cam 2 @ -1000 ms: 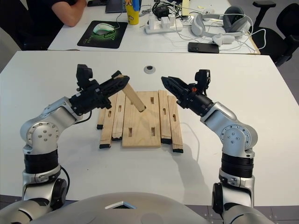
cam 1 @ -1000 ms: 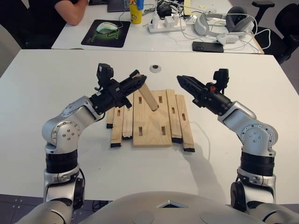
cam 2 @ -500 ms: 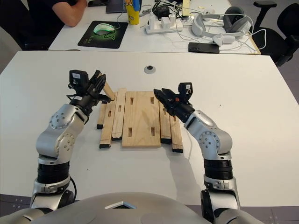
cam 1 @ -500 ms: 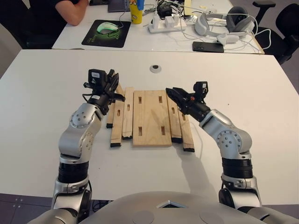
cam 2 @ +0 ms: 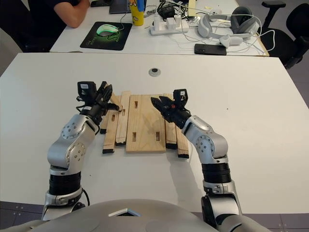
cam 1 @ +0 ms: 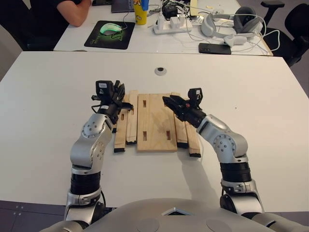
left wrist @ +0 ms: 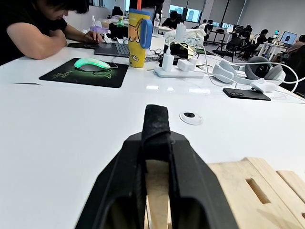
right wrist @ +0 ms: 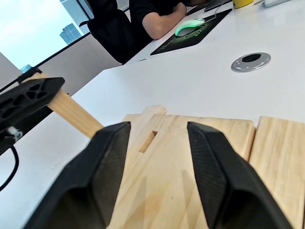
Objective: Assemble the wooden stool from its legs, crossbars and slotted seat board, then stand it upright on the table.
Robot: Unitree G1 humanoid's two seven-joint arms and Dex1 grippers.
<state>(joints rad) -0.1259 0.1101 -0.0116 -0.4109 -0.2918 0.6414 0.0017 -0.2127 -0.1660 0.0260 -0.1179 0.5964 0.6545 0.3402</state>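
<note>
White counter (cam 1: 251, 87): left gripper (cam 1: 116, 96) clamped on a wooden bar (right wrist: 76, 114), right gripper (cam 1: 170, 101) fingers apart over the slotted seat board (cam 1: 157, 123); cluttered desk (cam 1: 159, 42) behind.

Bright, even light from above falls on the white bench (cam 1: 48, 96). The seat board (cam 1: 157, 121) casts only a thin, soft shadow. Pale glare streaks the bench in the left wrist view; a window (right wrist: 33, 24) glows washed-out white.
</note>
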